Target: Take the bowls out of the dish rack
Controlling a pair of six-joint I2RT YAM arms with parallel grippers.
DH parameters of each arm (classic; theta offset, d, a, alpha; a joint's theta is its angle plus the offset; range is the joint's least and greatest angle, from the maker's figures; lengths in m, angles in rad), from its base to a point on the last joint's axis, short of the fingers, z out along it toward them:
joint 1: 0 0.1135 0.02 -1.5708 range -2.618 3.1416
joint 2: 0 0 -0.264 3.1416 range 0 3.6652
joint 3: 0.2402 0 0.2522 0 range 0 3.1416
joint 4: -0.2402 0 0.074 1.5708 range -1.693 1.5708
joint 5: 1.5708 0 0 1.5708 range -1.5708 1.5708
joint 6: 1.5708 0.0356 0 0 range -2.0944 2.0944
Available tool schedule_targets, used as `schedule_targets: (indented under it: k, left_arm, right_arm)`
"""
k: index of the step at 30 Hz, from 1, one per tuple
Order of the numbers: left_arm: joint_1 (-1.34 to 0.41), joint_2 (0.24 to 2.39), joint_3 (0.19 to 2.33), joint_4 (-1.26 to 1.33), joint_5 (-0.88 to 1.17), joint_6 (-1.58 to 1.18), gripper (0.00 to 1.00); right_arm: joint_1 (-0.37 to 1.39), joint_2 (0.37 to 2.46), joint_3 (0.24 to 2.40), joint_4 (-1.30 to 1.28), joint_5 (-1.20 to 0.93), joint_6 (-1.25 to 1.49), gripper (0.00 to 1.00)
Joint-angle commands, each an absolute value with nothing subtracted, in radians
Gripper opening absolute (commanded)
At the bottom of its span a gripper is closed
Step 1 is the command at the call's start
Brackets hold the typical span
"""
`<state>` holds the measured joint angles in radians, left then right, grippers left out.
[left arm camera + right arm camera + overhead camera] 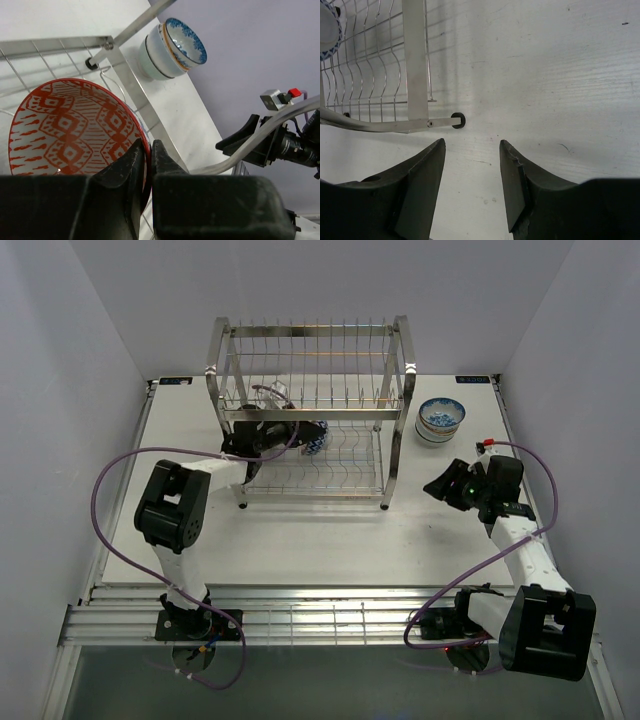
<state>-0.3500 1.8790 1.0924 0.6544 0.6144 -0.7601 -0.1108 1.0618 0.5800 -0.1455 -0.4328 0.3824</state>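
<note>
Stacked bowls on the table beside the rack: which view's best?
Left wrist: the stacked bowls are large, side-on, nesting and blue pattern clear. Top external has them small, from above; right wrist misses them.

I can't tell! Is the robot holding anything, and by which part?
The left fingers pinch the rim of the round red-and-white patterned ceramic bowl inside the steel wire dish rack. The right fingers hold nothing.

The red-patterned bowl (pixel 70 130) lay partly hidden behind the left gripper (pixel 148 145) (ahead-left of the right gripper (pixel 471 145), a blue-patterned bowl (pixel 327 30) was cropped at the edge).
</note>
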Motion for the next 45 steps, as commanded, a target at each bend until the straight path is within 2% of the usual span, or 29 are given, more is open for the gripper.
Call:
schedule_targets:
  k: [1,14,34,41,45]
  left_arm:
    - [-0.35,1.815,1.031,0.707,0.687,-0.773,0.0]
    - [-0.368,1.64,0.885,0.693,0.745,-0.772,0.0]
    - [-0.449,1.399,0.7,0.696,0.834,-0.973,0.0]
    - [-0.475,1.319,0.605,0.646,0.946,-1.002,0.0]
    - [-0.492,1.189,0.504,0.549,0.96,-0.945,0.0]
  right_arm:
    - [-0.109,1.04,0.621,-0.155,-0.423,0.37,0.53]
    - [-0.109,0.985,0.611,-0.163,-0.423,0.385,0.53]
    - [-0.109,0.945,0.635,-0.201,-0.414,0.384,0.52]
    - [-0.107,0.916,0.663,-0.238,-0.417,0.39,0.51]
    - [-0.104,0.908,0.657,-0.245,-0.448,0.394,0.51]
